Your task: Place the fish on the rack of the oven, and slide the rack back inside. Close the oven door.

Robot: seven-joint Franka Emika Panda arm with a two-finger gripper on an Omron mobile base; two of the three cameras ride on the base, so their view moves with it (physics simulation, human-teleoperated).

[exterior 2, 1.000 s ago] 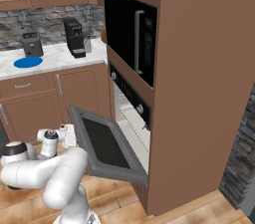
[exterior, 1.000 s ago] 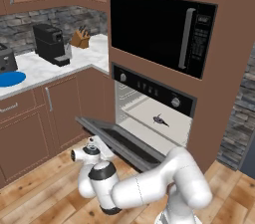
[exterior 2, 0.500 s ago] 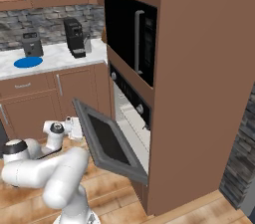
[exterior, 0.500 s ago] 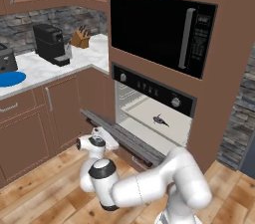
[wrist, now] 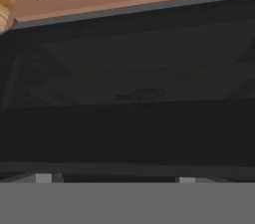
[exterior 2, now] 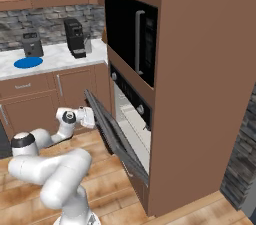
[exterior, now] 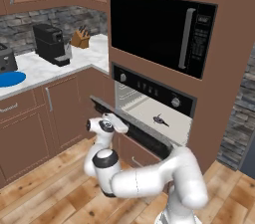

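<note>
The fish [exterior: 160, 119] lies small and dark on the pale rack [exterior: 144, 110], inside the cavity of the black oven [exterior: 149, 88]. The oven door [exterior: 137, 132] stands about halfway up, tilted. My gripper [exterior: 116, 123] presses against the door's outer face near its top edge, and it also shows from the side as the gripper [exterior 2: 90, 117] beside the slanted door [exterior 2: 112, 136]. In the hand view the dark door glass [wrist: 129, 93] is very close, and the gripper [wrist: 114, 178] is open, its fingertips [wrist: 43, 178] wide apart with nothing between them.
A black microwave [exterior: 159, 34] sits above the oven. On the counter [exterior: 35, 71] to the left are a coffee machine [exterior: 50, 44], a knife block [exterior: 79, 39] and a blue plate [exterior: 10, 78]. Brown cabinets run below, and wooden floor [exterior: 45, 193] lies in front.
The oven door has swung up from nearly flat to about halfway shut. My gripper has risen and moved toward the oven with it, its jaws narrowing a little.
</note>
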